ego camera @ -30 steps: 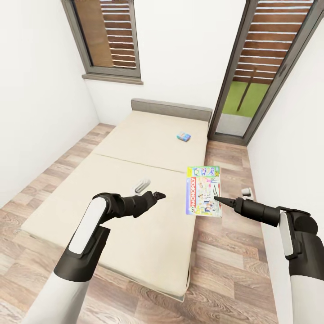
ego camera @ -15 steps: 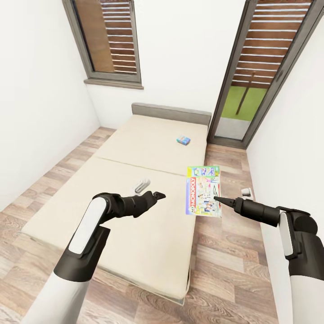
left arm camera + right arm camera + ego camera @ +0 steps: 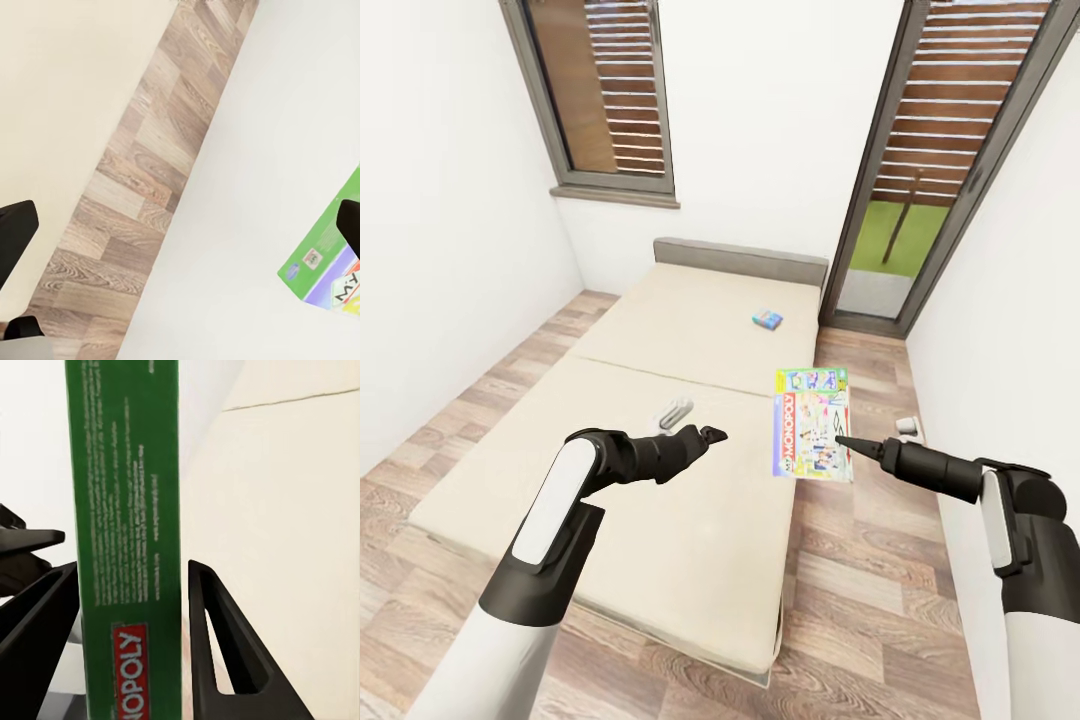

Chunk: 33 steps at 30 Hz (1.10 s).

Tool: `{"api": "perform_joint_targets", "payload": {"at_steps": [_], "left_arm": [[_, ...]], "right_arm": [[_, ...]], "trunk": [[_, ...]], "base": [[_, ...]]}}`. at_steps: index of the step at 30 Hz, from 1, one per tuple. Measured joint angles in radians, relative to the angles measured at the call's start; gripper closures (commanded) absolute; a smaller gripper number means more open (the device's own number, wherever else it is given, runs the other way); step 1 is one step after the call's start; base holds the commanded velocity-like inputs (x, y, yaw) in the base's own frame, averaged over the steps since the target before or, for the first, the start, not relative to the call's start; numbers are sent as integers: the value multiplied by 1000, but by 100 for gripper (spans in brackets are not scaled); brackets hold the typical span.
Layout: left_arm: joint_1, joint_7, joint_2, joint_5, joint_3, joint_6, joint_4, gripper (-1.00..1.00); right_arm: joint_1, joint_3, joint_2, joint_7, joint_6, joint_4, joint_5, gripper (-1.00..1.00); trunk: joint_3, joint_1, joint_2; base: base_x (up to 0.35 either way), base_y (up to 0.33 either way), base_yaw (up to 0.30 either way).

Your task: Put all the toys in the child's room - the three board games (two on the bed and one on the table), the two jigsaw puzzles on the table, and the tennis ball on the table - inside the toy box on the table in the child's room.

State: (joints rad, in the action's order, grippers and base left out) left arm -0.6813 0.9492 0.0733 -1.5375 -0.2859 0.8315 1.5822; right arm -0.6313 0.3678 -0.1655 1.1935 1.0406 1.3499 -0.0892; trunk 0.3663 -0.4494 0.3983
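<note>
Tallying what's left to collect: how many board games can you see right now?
2. The Monopoly box is clamped edge-on in the right gripper beside the bed; the small blue box lies on the mattress near the headboard. Others may be out of view.

Left hand [image 3: 710, 433] spread, right hand [image 3: 840, 440] clamped.

A green box edge lettered in white, with "OPOLY" on a red band, the MONOPOLY board game [image 3: 127, 547], stands upright between the two dark fingers [image 3: 217, 645] of the right gripper [image 3: 131, 641]. One finger presses its side; the other stands just beside it. Behind the box spreads the beige mattress of the bed [image 3: 292, 510], crossed by a thin seam.
</note>
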Motion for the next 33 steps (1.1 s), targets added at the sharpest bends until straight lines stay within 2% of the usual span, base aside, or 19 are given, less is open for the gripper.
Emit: {"api": "perform_joint_targets", "payload": {"at_steps": [33], "left_arm": [[1,1,0,0,0,0,0,-100]], "right_arm": [[2,0,-1,-1,0,23,3,100]], "trunk": [[-54,0,0]], "base": [[0,0,0]]}}
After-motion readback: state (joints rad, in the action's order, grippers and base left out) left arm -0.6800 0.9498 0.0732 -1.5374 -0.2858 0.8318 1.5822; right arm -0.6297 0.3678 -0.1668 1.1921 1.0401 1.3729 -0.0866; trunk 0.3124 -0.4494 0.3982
